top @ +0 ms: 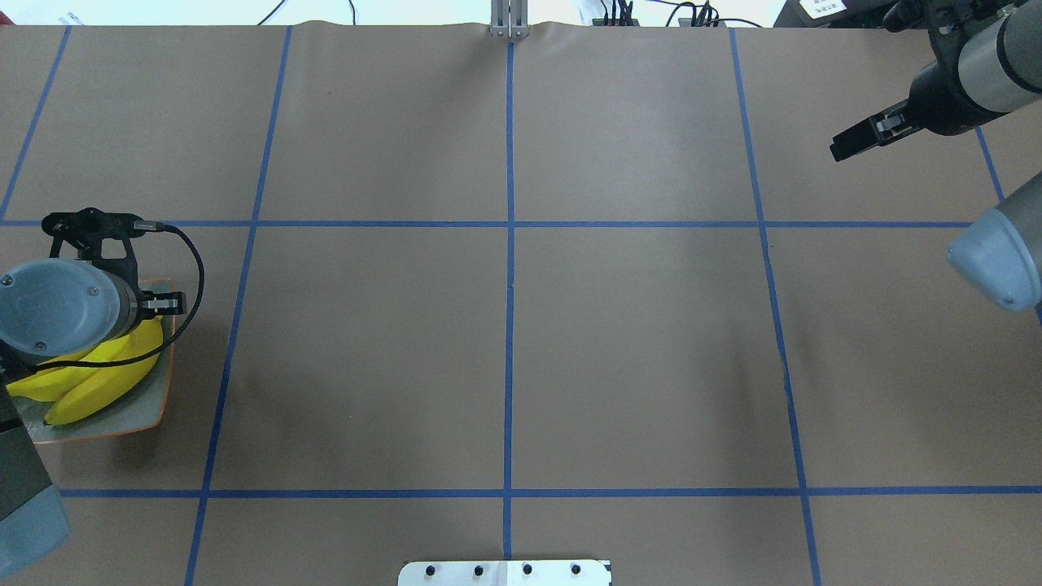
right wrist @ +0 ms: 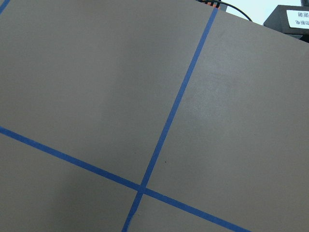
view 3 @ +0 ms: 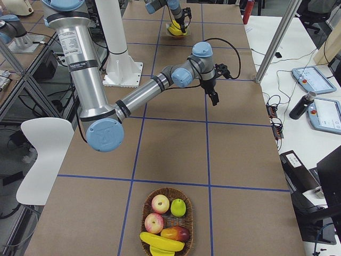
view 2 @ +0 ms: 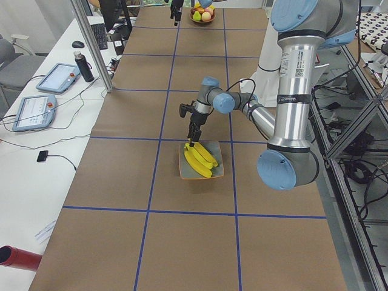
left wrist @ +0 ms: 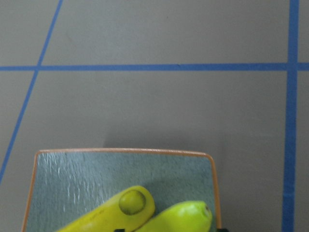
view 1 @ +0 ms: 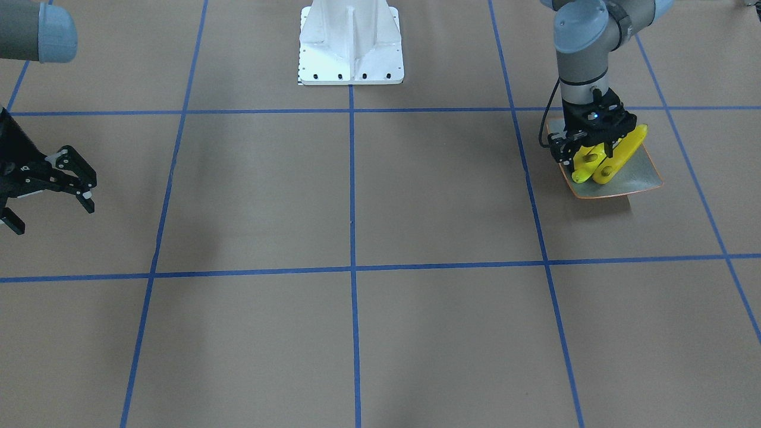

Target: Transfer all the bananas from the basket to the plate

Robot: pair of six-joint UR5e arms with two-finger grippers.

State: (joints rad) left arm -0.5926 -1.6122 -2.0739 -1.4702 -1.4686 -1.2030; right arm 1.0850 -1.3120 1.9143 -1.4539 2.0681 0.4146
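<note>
We see a worktop (top: 651, 350) covered in smooth, matt brown paper, crossed by blue tape lines (top: 509, 325). Near its left end, glossy plastic-looking bananas (top: 98, 382) lie on a glazed plate (left wrist: 87, 174) with a finely rippled sheen. At the right end sits a woven wicker basket (view 3: 167, 190). The arm tubes (view 2: 294, 91) look like brushed metal, and the joint caps (top: 49, 305) like matt plastic.

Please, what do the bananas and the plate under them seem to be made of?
The bananas look like plastic: even bright yellow, smooth skin with a soft sheen, a neat round moulded end. The plate looks like glazed ceramic, perhaps melamine: glossy grey-green face with fine ripples and a thin orange rim. The pictures cannot settle which.
</note>
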